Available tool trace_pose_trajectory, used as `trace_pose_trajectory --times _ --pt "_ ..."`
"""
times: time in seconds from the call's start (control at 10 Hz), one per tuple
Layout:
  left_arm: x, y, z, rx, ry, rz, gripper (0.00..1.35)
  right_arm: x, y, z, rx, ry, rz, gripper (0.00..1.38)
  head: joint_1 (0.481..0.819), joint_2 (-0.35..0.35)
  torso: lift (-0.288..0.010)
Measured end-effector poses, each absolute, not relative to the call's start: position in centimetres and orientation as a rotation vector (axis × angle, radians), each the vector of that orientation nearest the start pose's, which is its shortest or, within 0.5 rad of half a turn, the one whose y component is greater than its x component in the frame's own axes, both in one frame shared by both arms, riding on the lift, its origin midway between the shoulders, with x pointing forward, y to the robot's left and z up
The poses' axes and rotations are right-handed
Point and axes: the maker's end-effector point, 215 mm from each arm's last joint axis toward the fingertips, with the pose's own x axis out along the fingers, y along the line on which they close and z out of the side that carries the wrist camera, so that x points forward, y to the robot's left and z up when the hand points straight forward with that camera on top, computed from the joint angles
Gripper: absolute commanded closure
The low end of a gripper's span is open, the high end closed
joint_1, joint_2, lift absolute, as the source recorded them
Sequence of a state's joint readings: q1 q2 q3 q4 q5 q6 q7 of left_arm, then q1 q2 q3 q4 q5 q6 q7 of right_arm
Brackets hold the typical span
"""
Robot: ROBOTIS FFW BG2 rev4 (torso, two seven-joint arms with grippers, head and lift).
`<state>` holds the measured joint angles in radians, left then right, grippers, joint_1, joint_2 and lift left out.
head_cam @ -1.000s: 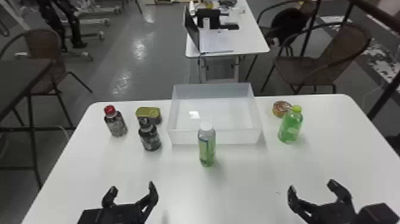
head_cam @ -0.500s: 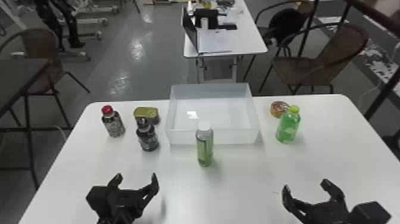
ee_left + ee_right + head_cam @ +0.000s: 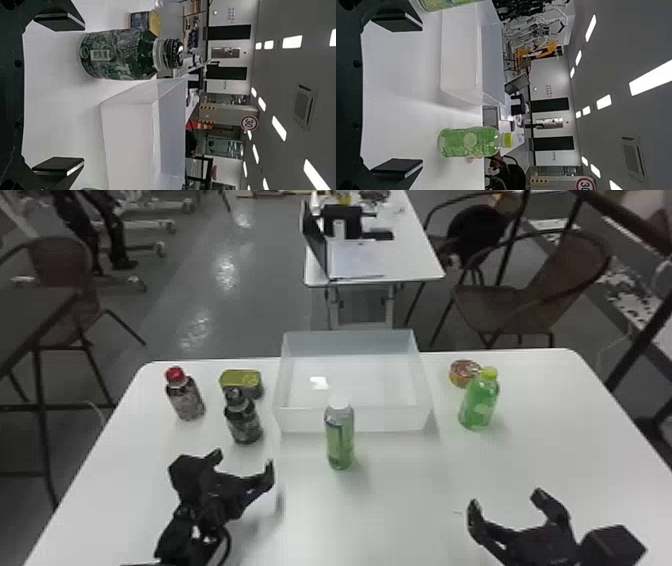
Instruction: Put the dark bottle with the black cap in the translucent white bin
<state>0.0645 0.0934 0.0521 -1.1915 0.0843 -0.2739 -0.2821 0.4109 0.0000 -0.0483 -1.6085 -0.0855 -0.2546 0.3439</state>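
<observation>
Your left claw [image 3: 244, 459] is open near the dark bottle [image 3: 243, 422], left of the bin [image 3: 395, 420] by the tabletop's [image 3: 400, 490] far edge, your right claw [image 3: 506, 498] open too.

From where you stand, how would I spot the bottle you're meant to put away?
Find the translucent white bin on the table. Just left of it stand two dark bottles; yours is nearer the bin, black-capped, its neighbour red-capped.

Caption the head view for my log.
Dark bottle upright left of the translucent white bin, the left fingers open on the bottle's near side.
</observation>
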Motion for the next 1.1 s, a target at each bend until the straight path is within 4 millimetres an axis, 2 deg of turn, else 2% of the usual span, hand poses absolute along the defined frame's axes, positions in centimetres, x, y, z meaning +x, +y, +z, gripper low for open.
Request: trace_pose_trajectory --times 0.4,0.6,0.8,0.9,1.0,1.1 --pt "57.7 26.0 -49.9 0.088 0.217 -0.230 0.12 43.4 -18.8 -45.0 0.089 0.095 0.274 0.09 0.695 0.079 -0.056" --pt "59.4 27.4 -50.0 0.120 0.249 -0.247 0.13 43.5 -18.8 -44.8 0.091 0.088 0.273 0.09 0.695 0.090 -0.056" --pt "60.1 28.6 -50.3 0.120 0.268 -0.245 0.13 43.5 -18.8 -44.9 0.093 0.089 0.272 0.09 0.695 0.104 -0.056" --pt "60.4 28.9 -50.2 0.116 0.270 -0.241 0.18 43.4 -18.8 -45.0 0.093 0.090 0.273 0.09 0.695 0.106 -0.056" --pt "60.7 28.9 -50.1 0.110 0.269 -0.240 0.31 43.4 -18.7 -45.1 0.093 0.090 0.277 0.09 0.695 0.108 -0.056" --pt "61.0 28.8 -50.1 0.106 0.267 -0.242 0.52 43.4 -18.7 -45.1 0.093 0.090 0.279 0.09 0.695 0.107 -0.056"
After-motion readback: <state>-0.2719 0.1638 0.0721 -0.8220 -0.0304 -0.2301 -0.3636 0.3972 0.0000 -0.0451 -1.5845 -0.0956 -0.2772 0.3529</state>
